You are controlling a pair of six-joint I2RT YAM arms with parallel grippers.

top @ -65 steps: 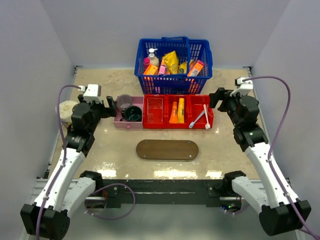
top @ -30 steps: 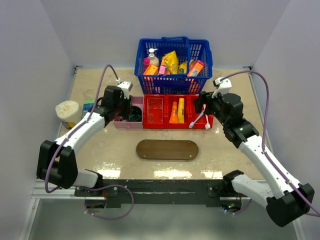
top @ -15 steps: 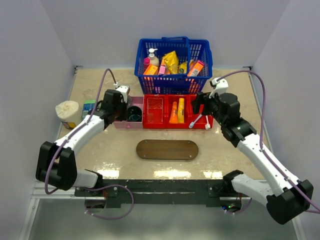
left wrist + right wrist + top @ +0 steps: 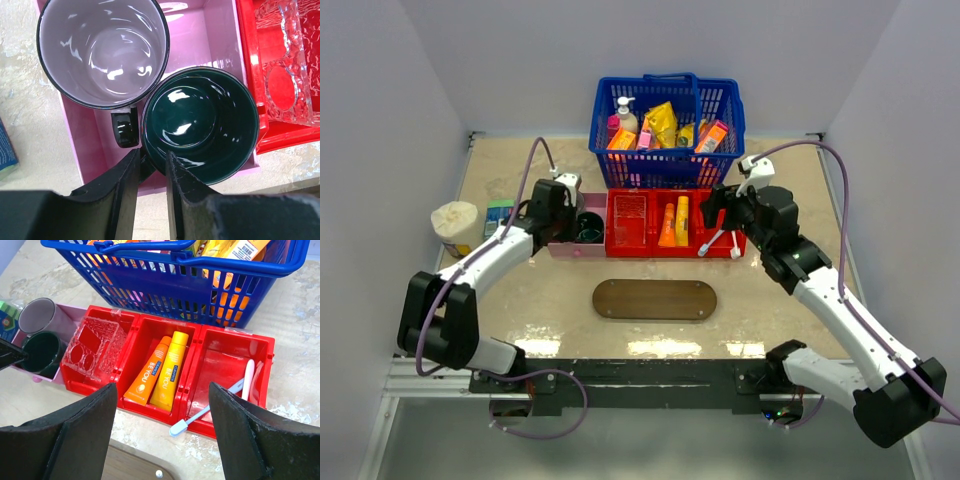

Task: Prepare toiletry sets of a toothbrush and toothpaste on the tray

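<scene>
The right gripper (image 4: 162,390) is hovering over the near side of the red bin (image 4: 240,336), its fingers spread wide to the left and right. The orange toothpaste tube (image 4: 149,374) and the yellow toothpaste tube (image 4: 169,371) are lying side by side, touching, in the bin's middle compartment. In the right wrist view they sit almost straight ahead of the gap between the fingers. Their long axes are running near to far with a slight lean, so the spread of the fingers is crossing the tubes' width rather than their length. That is the relation a grasp would turn on, and it looks favourable.

The toothbrushes are lying in the right compartment, to the right of the gripper's centre line. The slanted toothbrush (image 4: 210,407) is running from near-left to far-right. The straighter toothbrush (image 4: 248,380) is running near to far by the right wall, and the two seem to be crossing or touching at their far ends.

The tray (image 4: 655,300) is sitting on the table just near of the bin, with neither a brush nor a tube on it yet.

The left gripper (image 4: 152,165) is working well to the left at the pink box (image 4: 80,135), so the right arm is plainly the nearer one to every task item. Its fingers are drawn close together and straddling the near rim of the green mug (image 4: 200,120). From this steep view I cannot tell whether they are actually pinching that rim.
</scene>
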